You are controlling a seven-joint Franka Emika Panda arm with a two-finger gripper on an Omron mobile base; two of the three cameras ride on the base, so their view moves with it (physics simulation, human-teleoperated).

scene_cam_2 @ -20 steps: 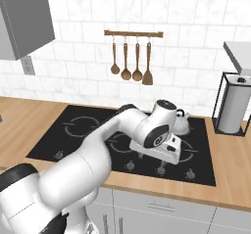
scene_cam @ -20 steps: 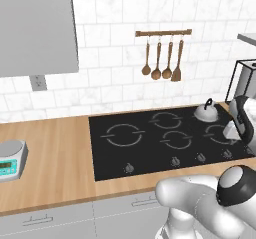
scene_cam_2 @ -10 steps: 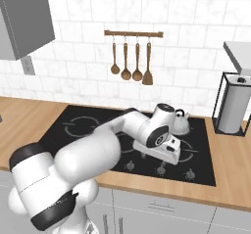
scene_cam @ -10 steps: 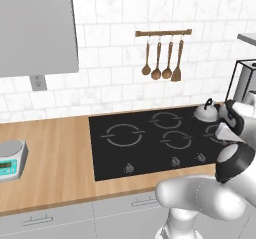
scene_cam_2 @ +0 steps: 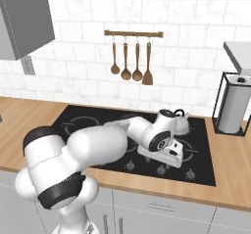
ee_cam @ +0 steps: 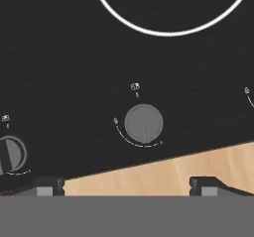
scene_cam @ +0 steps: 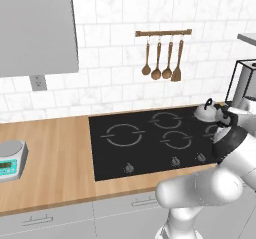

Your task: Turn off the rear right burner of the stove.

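The stove (scene_cam_2: 93, 123) is a glossy black glass cooktop set in the wooden counter, with grey burner rings and a row of small round knobs (scene_cam_2: 161, 169) along its front edge. My gripper (scene_cam_2: 174, 153) hovers low over the right part of that knob row, pointing down. Looking along the hand, a grey round knob (ee_cam: 143, 123) lies centred a little above my fingertips (ee_cam: 48, 185), with an arc mark under it. A second knob (ee_cam: 11, 154) sits at the left edge. My gripper (ee_cam: 126, 185) is open, its tips wide apart with nothing between them. From the left, the stove (scene_cam: 145, 143) is partly behind my arm.
A silver kettle (scene_cam_2: 179, 123) stands on the rear right burner, just behind my hand. A paper towel holder (scene_cam_2: 234, 108) is on the counter to the right. Wooden utensils (scene_cam_2: 131, 57) hang on the wall. A kitchen scale (scene_cam: 11, 159) sits far left.
My elbow has swung up and towards the base, and the forearm now reaches flatter across the stove. The hand has stayed over the right front knobs, shifting only slightly.
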